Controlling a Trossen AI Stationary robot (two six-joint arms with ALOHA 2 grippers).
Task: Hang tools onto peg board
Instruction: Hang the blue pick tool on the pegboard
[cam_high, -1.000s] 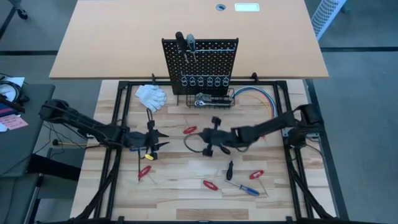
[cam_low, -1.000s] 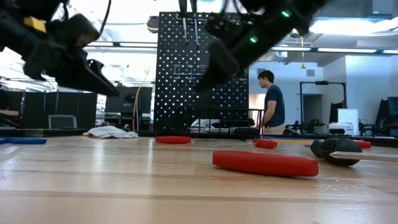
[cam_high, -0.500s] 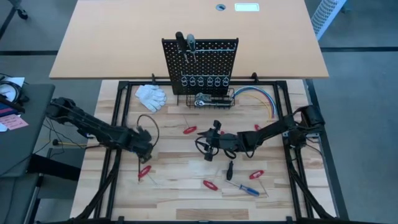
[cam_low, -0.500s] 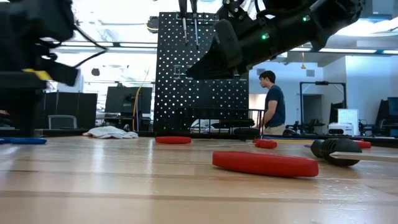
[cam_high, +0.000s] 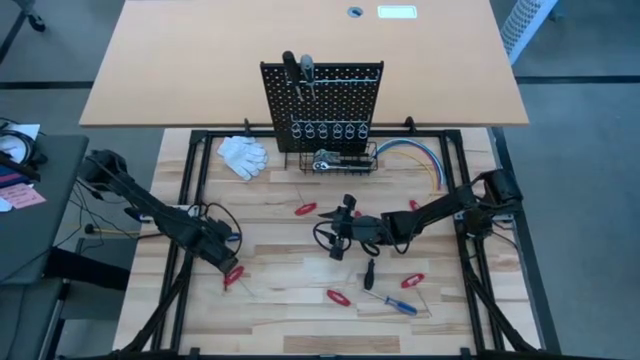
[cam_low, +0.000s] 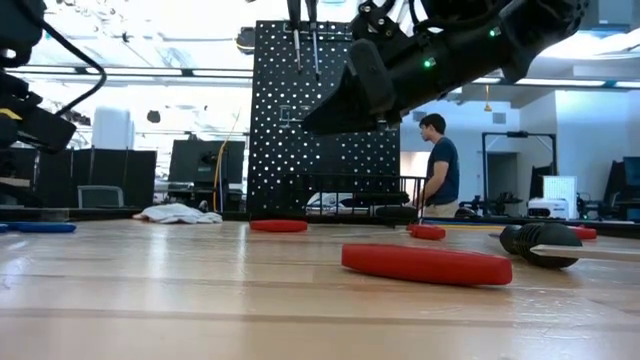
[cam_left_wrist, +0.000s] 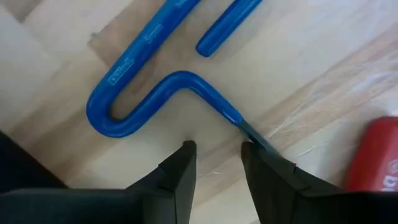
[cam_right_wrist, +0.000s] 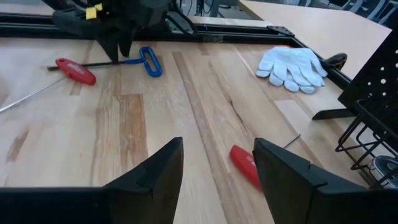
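The black peg board (cam_high: 322, 100) stands at the table's far side with two screwdrivers (cam_high: 297, 72) hanging at its top. A chrome ratchet wrench (cam_high: 330, 160) lies in the basket at its base. Several red-handled tools (cam_high: 305, 209) (cam_high: 338, 297), a black screwdriver (cam_high: 369, 272) and a blue one (cam_high: 403, 306) lie on the table. My left gripper (cam_left_wrist: 216, 149) points down, open, over a blue loop-handled tool (cam_left_wrist: 143, 106), and one finger stands over the tool's dark shaft (cam_left_wrist: 252, 134). My right gripper (cam_right_wrist: 217, 142) is open and empty above the table's middle (cam_high: 332, 236), pointing toward the table's left.
White gloves (cam_high: 243, 154) lie left of the peg board, and a curved bundle of coloured cables (cam_high: 415, 160) lies to its right. A red-handled tool (cam_high: 232, 275) lies just near of my left gripper. A person (cam_low: 437, 165) stands in the room beyond the table.
My left gripper has tipped from level to pointing down. It has also gone toward the table's near edge and a little left, down over the blue loop-handled tool. My right gripper has turned about its wrist and now points toward the table's left.
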